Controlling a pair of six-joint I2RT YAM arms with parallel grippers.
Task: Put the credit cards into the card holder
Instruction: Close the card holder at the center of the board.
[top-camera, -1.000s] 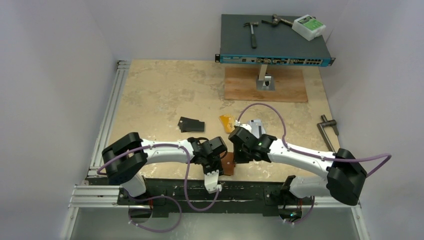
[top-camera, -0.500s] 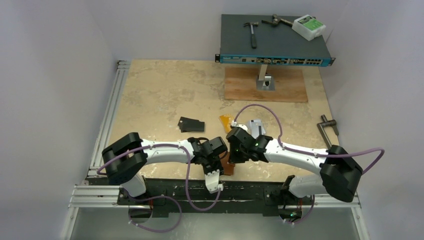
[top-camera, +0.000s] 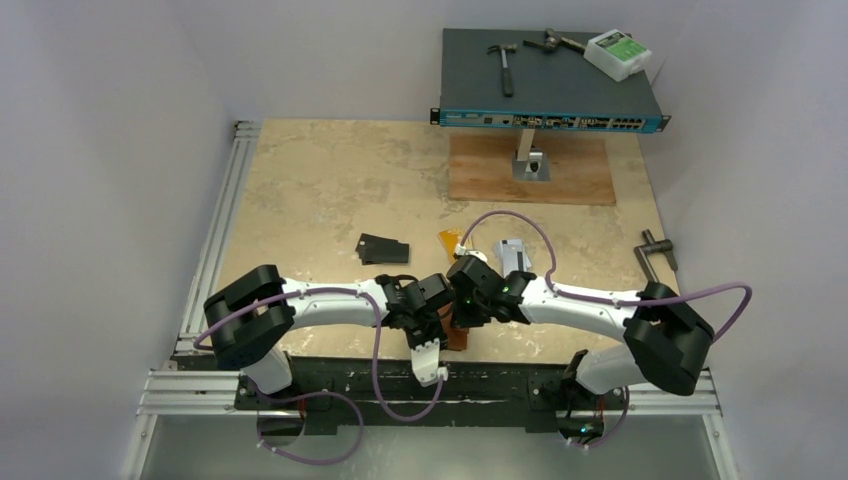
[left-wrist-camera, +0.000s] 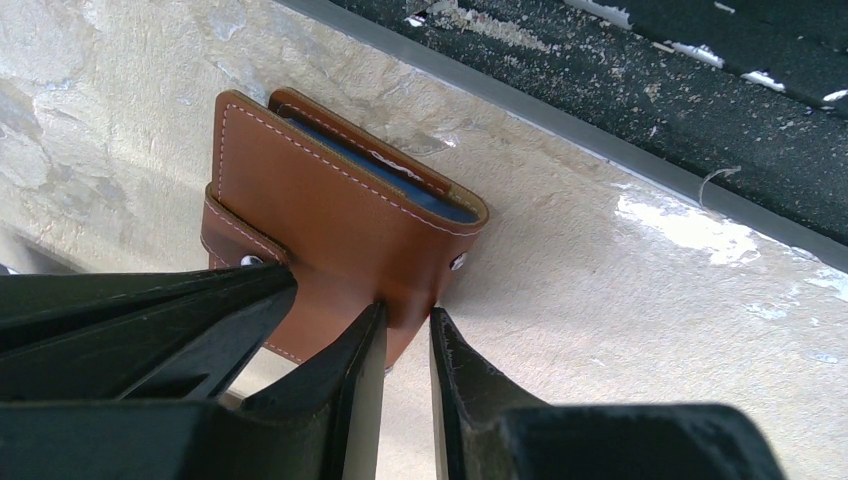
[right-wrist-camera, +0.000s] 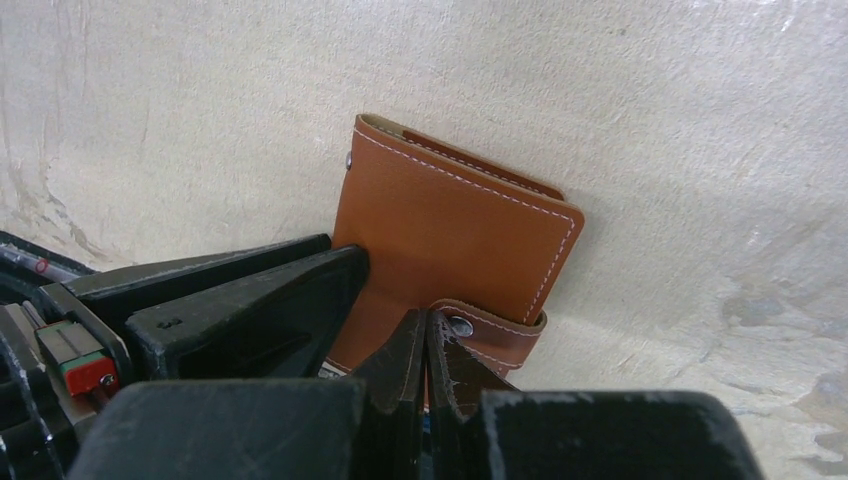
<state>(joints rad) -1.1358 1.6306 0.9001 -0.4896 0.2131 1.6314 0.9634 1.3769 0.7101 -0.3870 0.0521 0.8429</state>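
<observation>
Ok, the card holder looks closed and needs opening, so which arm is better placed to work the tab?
Probably right. The right hand, shut, sits with its tips at the snap tab of the card holder, while the left hand grips the holder's edge and can brace it.

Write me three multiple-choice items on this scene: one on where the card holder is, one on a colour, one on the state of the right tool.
1. Where does the card holder lie?
A. At the table's near edge, between the left tool and the right tool
B. At the table's far edge
C. Off the table

2. What colour is the card holder's lining?
A. Red
B. Light blue
C. Green

3. How do the right tool's jaws stand?
A. Wide open
B. Out of view
C. Shut

Answers:
1. A: the top view shows it near the arm bases, with both tools at it.
2. B: the left wrist view shows blue inside the leather cover.
3. C: the right wrist view shows the fingers pressed together.
</observation>
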